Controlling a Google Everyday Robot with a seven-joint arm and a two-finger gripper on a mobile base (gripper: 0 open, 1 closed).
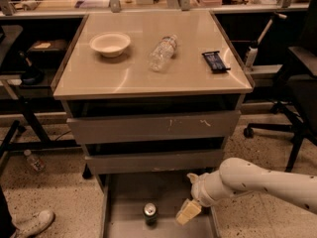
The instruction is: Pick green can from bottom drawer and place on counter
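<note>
My pale two-finger gripper [188, 212] hangs low in the open bottom drawer [128, 195], the deepest grey metal one. It is near the small green can with a silver top [150, 213] but apart from it. The can stands upright on the drawer floor, to the gripper's left in the camera view. I hold nothing, and the gripper is fully open. I judge a good grasp means sliding across level, straddling the can at mid-height and closing squarely so it does not tip. The drawer's right wall is close beside my wrist and the grey middle drawer front [153, 161] overhangs, so I should draw outward before rising. The glossy beige counter [148, 82] has bare room along its front, ahead of the cream bowl [110, 43], clear plastic bottle [162, 53] and dark wrapped bar [216, 61].
</note>
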